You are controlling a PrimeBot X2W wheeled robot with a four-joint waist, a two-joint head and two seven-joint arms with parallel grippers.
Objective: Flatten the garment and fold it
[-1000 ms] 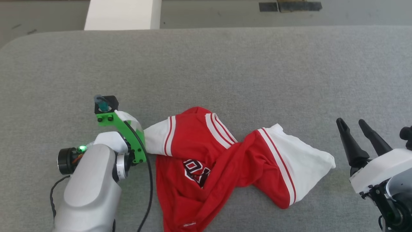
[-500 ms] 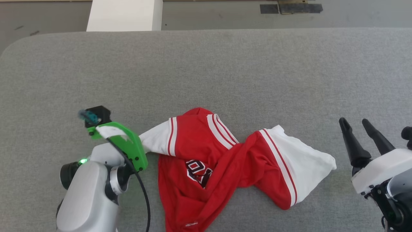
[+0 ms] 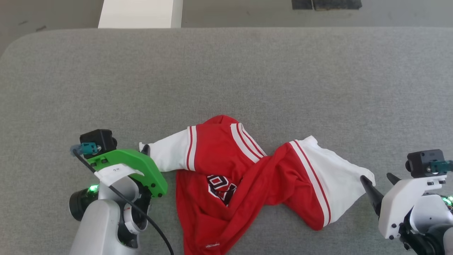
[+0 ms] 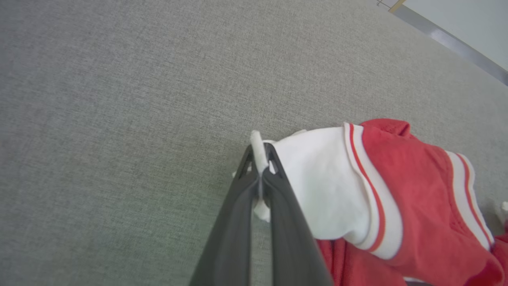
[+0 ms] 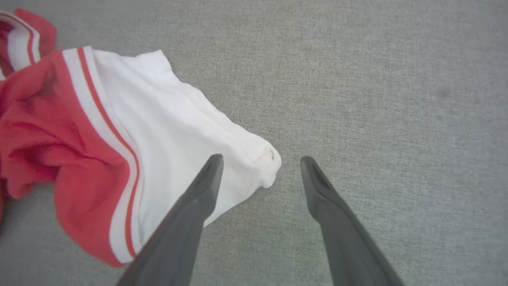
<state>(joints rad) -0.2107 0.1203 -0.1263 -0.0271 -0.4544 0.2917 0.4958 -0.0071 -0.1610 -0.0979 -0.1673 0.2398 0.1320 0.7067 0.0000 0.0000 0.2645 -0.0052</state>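
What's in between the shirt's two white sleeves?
The jersey's bunched red body, with black white-outlined lettering, lies between one white sleeve and the other sleeve, seen in the head view.

Left arm [image 3: 102,219]: silver-grey; green screwed bracket [image 3: 134,166], black camera block [image 3: 99,140], teal plug [image 3: 86,148], black cable [image 3: 155,230]. Right arm [image 3: 424,216]: white bracket [image 3: 400,198], black camera [image 3: 423,163]. Left gripper [image 4: 260,153], right gripper [image 5: 260,159]: long dark tapered fingers [image 5: 182,230].

Grey fabric surface [image 3: 226,71] w/ white block [image 3: 139,14], grey floor [image 3: 233,14] behind.

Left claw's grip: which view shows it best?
Left wrist view: the left claw pinches the garment's white sleeve edge, close up. Head view: a dark tip beside the green bracket. Right wrist view: the other sleeve.
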